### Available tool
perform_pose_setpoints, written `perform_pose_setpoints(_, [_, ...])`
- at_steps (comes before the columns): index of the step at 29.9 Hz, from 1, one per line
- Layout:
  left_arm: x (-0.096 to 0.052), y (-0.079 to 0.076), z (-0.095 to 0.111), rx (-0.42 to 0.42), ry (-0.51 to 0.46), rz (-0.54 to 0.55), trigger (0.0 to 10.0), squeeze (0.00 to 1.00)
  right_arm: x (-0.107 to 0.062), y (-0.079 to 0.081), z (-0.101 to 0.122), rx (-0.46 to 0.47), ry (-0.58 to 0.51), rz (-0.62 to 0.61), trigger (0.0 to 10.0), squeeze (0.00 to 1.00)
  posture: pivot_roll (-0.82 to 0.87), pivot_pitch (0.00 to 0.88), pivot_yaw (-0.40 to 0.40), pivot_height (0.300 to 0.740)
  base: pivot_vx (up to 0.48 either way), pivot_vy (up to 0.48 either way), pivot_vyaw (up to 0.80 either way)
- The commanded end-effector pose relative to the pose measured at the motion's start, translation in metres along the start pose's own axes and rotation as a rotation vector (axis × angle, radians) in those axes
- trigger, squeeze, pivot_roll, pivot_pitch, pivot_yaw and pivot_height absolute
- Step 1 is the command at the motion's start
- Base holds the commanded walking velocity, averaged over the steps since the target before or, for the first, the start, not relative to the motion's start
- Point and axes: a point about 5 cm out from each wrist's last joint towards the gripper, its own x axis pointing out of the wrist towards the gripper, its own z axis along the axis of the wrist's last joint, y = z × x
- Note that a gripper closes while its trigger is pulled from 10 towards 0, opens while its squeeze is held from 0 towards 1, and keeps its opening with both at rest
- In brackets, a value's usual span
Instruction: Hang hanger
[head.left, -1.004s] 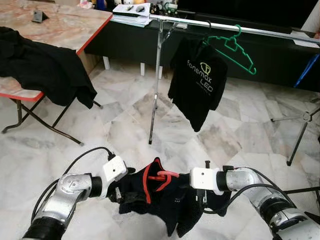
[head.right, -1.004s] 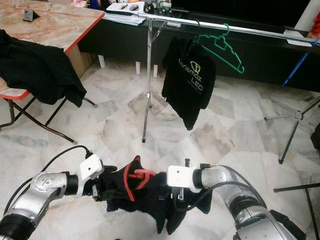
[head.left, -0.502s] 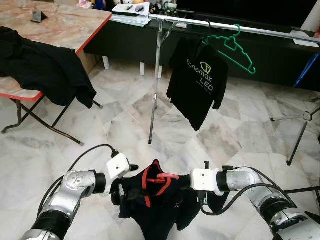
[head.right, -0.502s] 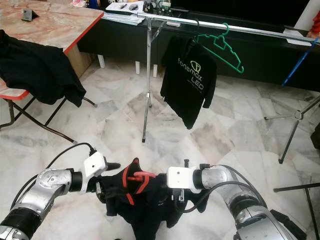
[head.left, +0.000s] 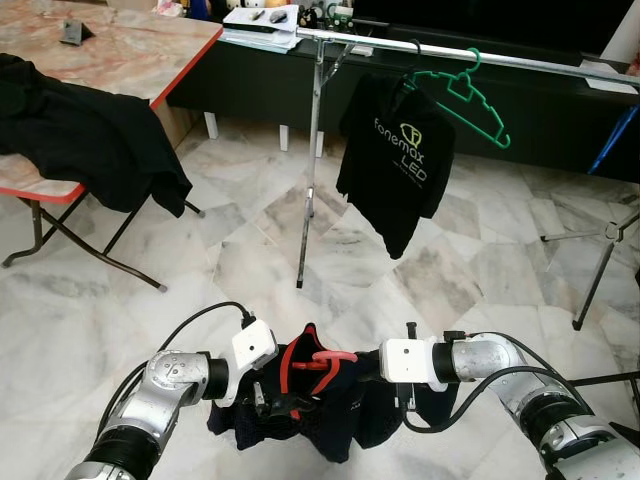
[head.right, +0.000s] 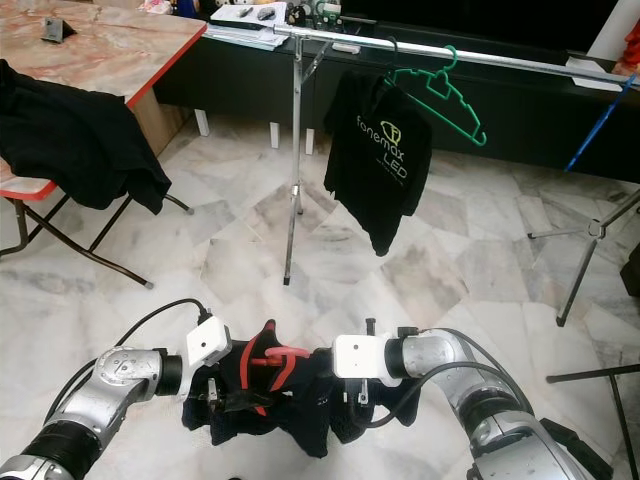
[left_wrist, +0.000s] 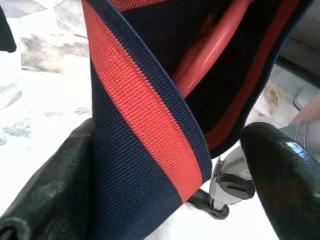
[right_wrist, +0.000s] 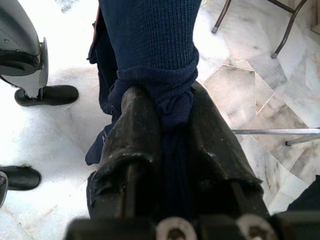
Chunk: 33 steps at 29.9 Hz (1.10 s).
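Hanging is not yet done: the right end effector pinches the navy garment on its red hanger, low before the robot, well apart from the rail; the left end effector is spread around the collar

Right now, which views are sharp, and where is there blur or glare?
Eye views: sharp, evenly lit, soft glare on the marble floor. Left wrist view: knit of the navy garment crisp, black fingers soft, floor overexposed. Right wrist view: right pincer blurred close up.
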Motion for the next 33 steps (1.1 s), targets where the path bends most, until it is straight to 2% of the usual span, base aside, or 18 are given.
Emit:
perform_pose_setpoints(1, [0.0033,-0.0042,-0.0023,0.0,0.004,-0.032,0.0,0.0,-0.0023,-0.0126,0.011,-0.03,-0.055,-0.053,0.0,0.0,0.0,0.178,-0.058,0.74,0.0,0.0,0.0])
perform_pose_setpoints(13, [0.0101,-0.0063,0.0012,0.012,-0.013,-0.017,0.0,0.0,0.0001,-0.0147,0.0137,-0.014,-0.07,-0.071,0.0,0.0,0.0,0.179,-0.056,0.74,0.0,0.0,0.0])
perform_pose_setpoints(33, [0.0112,-0.0015,0.0054,0.072,-0.004,0.041,0.0,0.0,0.0011,-0.016,0.0141,0.009,-0.076,-0.082,0.0,0.0,0.01,0.175,-0.056,0.74,0.0,0.0,0.0])
